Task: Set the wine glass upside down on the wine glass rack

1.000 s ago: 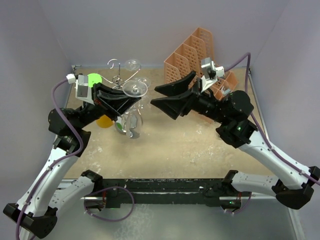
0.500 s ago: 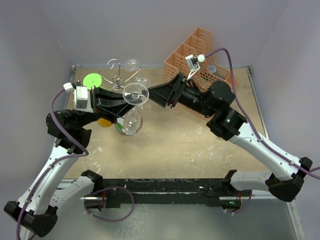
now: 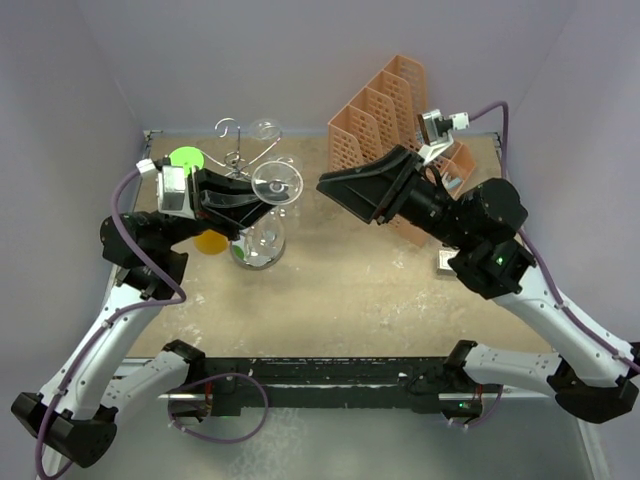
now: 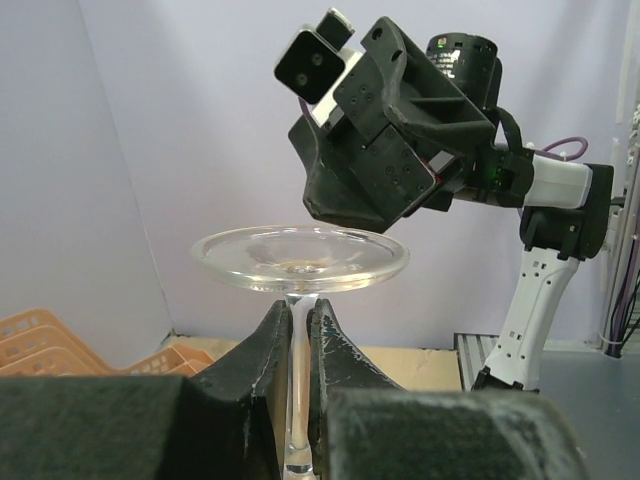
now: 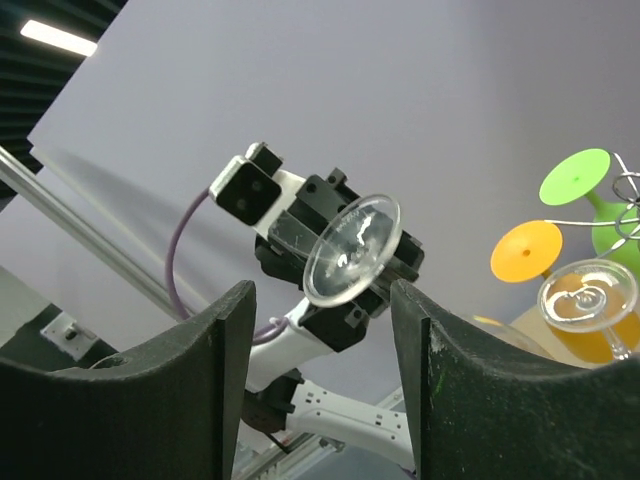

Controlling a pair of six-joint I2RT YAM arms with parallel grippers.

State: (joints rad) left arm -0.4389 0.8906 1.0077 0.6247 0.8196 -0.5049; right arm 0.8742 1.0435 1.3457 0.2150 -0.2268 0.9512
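Note:
My left gripper is shut on the stem of a clear wine glass, held upside down with its round foot on top and its bowl below. In the left wrist view the stem is pinched between my fingers under the foot. The silver wire rack stands just behind, with another clear glass hanging on it. My right gripper is open and empty, to the right of the held glass, facing it. Its view shows the foot between its fingers.
An orange mesh file organiser stands at the back right, behind my right arm. A green plastic glass and an orange one are close beside my left gripper. Walls close in the left, back and right sides.
My right gripper reached in close to the glass foot half a second ago, and has since drawn back to the right. My left gripper still holds the glass, shifted only slightly.

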